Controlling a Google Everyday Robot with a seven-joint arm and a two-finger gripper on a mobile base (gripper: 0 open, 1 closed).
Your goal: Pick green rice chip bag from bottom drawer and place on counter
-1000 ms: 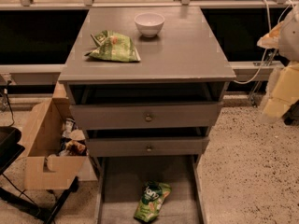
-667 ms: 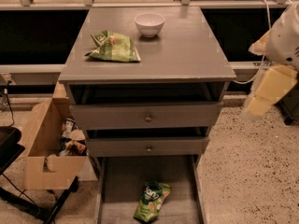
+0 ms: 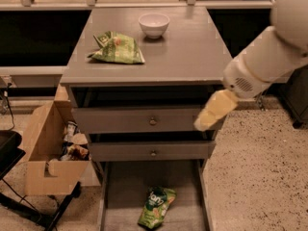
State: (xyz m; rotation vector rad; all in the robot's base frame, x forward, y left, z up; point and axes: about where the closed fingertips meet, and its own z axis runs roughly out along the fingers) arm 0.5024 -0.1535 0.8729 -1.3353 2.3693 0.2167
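Note:
The green rice chip bag lies on the floor of the open bottom drawer, near its front and right of the middle. The grey counter tops the cabinet. My white arm reaches in from the upper right. My gripper is a pale yellowish shape in front of the right end of the upper drawer front. It hangs well above the bag and to its right, and holds nothing that I can see.
A paler, flatter green bag and a white bowl sit on the counter. Two partly open drawers with knobs are above the open drawer. A cardboard box with clutter stands left of the cabinet. A black stand is at the lower left.
My arm has swung in from the right edge, down and to the left, so the gripper is now in front of the cabinet's right side. The bag has not moved.

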